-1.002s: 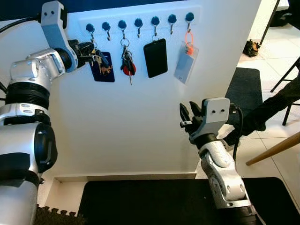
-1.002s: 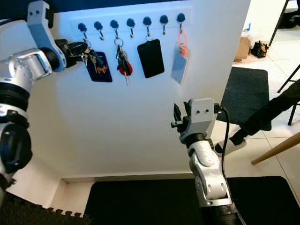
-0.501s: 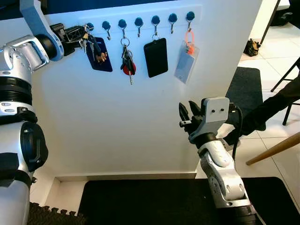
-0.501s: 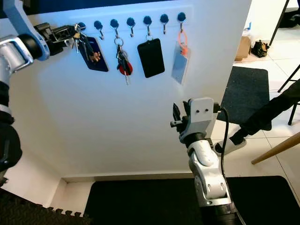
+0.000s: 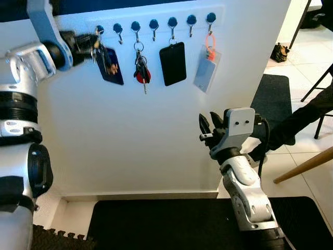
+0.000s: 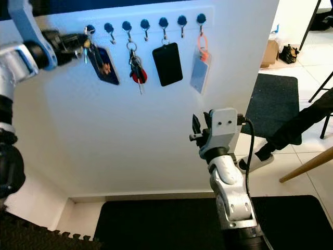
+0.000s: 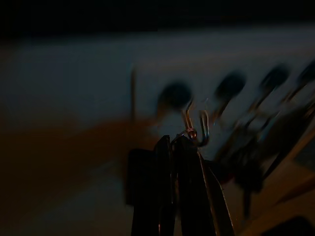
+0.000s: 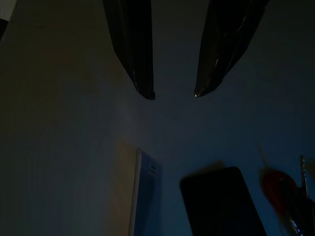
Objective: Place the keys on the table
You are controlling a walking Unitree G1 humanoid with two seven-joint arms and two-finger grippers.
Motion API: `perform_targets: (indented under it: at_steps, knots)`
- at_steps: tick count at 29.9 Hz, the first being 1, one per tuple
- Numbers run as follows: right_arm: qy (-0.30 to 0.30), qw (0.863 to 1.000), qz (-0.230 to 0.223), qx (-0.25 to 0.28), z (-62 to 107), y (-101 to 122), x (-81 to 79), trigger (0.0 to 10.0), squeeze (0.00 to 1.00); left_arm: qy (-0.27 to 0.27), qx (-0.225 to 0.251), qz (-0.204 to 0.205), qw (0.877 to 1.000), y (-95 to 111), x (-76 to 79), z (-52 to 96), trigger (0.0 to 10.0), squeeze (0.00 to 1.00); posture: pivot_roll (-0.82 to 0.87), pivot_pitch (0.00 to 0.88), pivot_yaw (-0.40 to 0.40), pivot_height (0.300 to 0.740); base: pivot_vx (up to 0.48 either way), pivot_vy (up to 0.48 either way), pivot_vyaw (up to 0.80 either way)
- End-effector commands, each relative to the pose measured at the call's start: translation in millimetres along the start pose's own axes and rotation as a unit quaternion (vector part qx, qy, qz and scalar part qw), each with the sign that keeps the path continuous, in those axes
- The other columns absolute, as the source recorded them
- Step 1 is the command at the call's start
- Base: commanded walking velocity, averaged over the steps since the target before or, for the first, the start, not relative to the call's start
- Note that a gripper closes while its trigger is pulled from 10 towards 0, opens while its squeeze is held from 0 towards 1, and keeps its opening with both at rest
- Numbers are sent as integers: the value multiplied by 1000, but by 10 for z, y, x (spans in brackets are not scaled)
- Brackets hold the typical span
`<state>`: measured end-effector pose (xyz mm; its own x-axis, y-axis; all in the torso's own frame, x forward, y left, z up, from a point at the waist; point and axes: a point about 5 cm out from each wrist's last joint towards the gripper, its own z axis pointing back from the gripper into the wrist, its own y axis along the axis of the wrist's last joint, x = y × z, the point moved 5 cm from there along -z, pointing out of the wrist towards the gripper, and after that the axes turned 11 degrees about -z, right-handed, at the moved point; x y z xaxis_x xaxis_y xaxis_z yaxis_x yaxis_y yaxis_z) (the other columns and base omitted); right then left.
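Note:
A bunch of keys with a dark blue tag [image 5: 108, 61] hangs by the leftmost hook [image 5: 99, 30] of the white wall rail. My left gripper [image 5: 87, 41] is raised there, shut on the bunch's ring. In the left wrist view the shut fingers [image 7: 170, 187] pinch the ring [image 7: 190, 132] right under a hook; I cannot tell whether the ring still hangs on it. That view is dark and blurred. My right gripper [image 5: 209, 127] stands open in front of the wall, lower down, holding nothing; its two fingertips [image 8: 147, 91] are apart.
On the same rail hang keys with a red fob [image 5: 141, 73], a black tag [image 5: 173, 63] and a clear card holder on an orange loop [image 5: 206, 67]. A black mat [image 5: 171, 224] lies below. At the right are a person's dark-trousered leg [image 5: 304, 119] and a wooden leg [image 5: 304, 165].
My left gripper lifted the blue-tag keys up and to the left, then came slightly back; the tag swings. The right arm has not moved.

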<state>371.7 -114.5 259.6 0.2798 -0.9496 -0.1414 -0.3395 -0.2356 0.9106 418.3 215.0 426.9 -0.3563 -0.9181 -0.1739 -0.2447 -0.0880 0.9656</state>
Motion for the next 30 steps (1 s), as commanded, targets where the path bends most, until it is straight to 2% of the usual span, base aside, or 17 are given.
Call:
perform_targets:
  at_steps: [1, 2, 3, 7, 11, 12, 14, 15, 19, 20, 23, 25, 26, 27, 30]
  knots:
    - [-2, 1000, -8, -3, 26, -23, -6, 10000, 0, 7, -10, -17, 1000, -69, 10, -6, 10000, 0, 79, 267, 145, 740, 0, 0, 0]
    - [-2, 1000, -9, -3, 26, -24, -6, 10000, 0, 22, -35, -22, 999, -304, 10, -12, 10000, 0, 81, 266, 142, 740, 0, 0, 0]
    - [-2, 1000, -9, -3, 26, -26, -8, 10000, 0, 28, -43, -24, 998, -391, 10, -12, 10000, 0, 81, 266, 142, 740, 0, 0, 0]
    - [-1, 1000, -10, -4, 22, -29, -18, 10000, 0, 56, -53, -29, 997, -527, -25, -19, 10000, 0, 79, 267, 136, 740, 0, 0, 0]
    - [1, 1000, -11, -4, 13, -30, -28, 10000, 0, 81, -33, -35, 996, -511, -50, -22, 10000, 0, 81, 266, 134, 740, 0, 0, 0]
    - [2, 1000, -11, -4, 9, -31, -32, 10000, 0, 84, -24, -27, 996, -500, -48, -26, 10000, 882, 80, 265, 132, 740, 0, 0, 0]
    - [2, 1000, -12, -4, 7, -32, -34, 10000, 0, 86, -18, -21, 996, -494, -43, -27, 10000, 882, 80, 265, 132, 740, 0, 0, 0]
    - [3, 1000, -12, -4, 5, -32, -39, 10000, 0, 84, -14, -24, 996, -487, -32, -26, 10000, 1000, 80, 265, 132, 740, 0, 0, 0]
    - [4, 1000, -13, -4, 1, -35, -48, 10000, 0, 83, 1, -21, 996, -457, -2, -11, 10000, 1000, 81, 262, 134, 740, 0, 0, 0]
    - [4, 1000, -14, -4, 0, -36, -52, 10000, 0, 87, 9, -22, 996, -452, 5, 6, 10000, 0, 81, 261, 135, 740, 0, 0, 0]
    - [3, 1000, -15, -4, 1, -37, -53, 10000, 0, 99, 22, -22, 995, -442, -4, 41, 10000, 0, 82, 261, 136, 740, 0, 0, 0]
    - [3, 1000, -15, -4, 4, -39, -51, 10000, 0, 136, 31, -73, 987, -423, -51, 89, 10000, 0, 84, 261, 133, 740, 0, 0, 0]
    - [3, 1000, -15, -4, 4, -39, -51, 10000, 0, 136, 31, -73, 987, -423, -51, 89, 10000, 0, 84, 261, 133, 740, 0, 0, 0]
    - [3, 1000, -16, -4, 5, -41, -52, 10000, 0, 146, 34, -100, 984, -416, -39, 100, 10000, 0, 84, 261, 133, 740, 0, 0, 0]
    - [5, 1000, -17, -5, 3, -49, -67, 10000, 0, 135, 44, -124, 982, -410, 97, 87, 10000, 0, 85, 262, 130, 740, 0, 0, 0]
